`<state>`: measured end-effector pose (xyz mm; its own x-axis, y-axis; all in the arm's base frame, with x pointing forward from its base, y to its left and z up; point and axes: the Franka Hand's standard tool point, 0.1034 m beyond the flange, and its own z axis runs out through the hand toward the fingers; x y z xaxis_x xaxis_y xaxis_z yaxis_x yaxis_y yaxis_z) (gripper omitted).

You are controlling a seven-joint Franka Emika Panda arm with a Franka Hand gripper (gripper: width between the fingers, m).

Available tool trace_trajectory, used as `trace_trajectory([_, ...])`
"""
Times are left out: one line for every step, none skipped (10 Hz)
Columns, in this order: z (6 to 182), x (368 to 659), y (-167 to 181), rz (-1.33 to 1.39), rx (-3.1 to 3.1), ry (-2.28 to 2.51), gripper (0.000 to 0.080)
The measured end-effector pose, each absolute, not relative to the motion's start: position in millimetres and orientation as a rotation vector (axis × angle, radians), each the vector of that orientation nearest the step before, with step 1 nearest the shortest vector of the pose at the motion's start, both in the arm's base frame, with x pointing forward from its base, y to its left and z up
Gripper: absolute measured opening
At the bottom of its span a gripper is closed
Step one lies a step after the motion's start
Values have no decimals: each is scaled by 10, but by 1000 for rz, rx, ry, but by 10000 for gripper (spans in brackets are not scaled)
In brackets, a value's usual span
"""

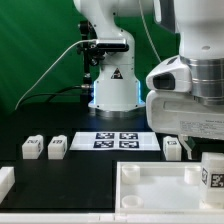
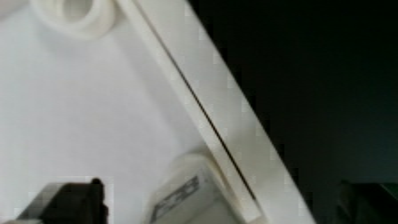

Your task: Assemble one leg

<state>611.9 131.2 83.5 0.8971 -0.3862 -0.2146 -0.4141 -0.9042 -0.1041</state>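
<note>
The arm (image 1: 105,40) rises from its base at the 12 o'clock side of the table, arches forward and comes down at the exterior view's 3 o'clock edge. Its bulky white wrist (image 1: 185,90) hangs close to the camera and points straight down over the near right corner of the large white panel (image 1: 150,195).

In the wrist view the gripper (image 2: 222,200) looks down on that panel's flat face, one round socket (image 2: 75,12) and its long raised edge, with the dark table (image 2: 329,90) beyond. The two dark fingertips (image 2: 71,200) stand wide apart with nothing clamped between them, so the jaws are spread.

The leg (image 1: 212,172) stands upright at the panel's near right corner, at about 4 o'clock from the marker board (image 1: 117,140) and just below the wrist. Its tag faces the exterior camera. In the wrist view a blurred white block with dark tag marks, apparently the leg (image 2: 178,195), sits inside the gap between the fingers. It lies against the panel's edge, nearer one fingertip than the other and touching neither. The blur hides whether it stands on the panel or just beside it.

A second leg (image 1: 172,148) stands at 3 o'clock from the marker board. A third leg (image 1: 57,146) and a fourth leg (image 1: 33,147) stand side by side at its 9 o'clock, well apart from the gripper.
</note>
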Motion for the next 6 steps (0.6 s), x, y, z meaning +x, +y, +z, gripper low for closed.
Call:
trace_trajectory([829,6162,1221,242,-2984,339,649])
trace_trajectory([846,6256,1193,169,-3003,163,649])
trace_trajectory([869,6354,1218,75,-3000,59,649])
trace_trajectory([856,6330,1237,93,-2993,169,649])
trace_trajectory([853,6331,1229,92,-2994,148,522])
trace_trajectory([855,6334,1240,98,-2985,259,522])
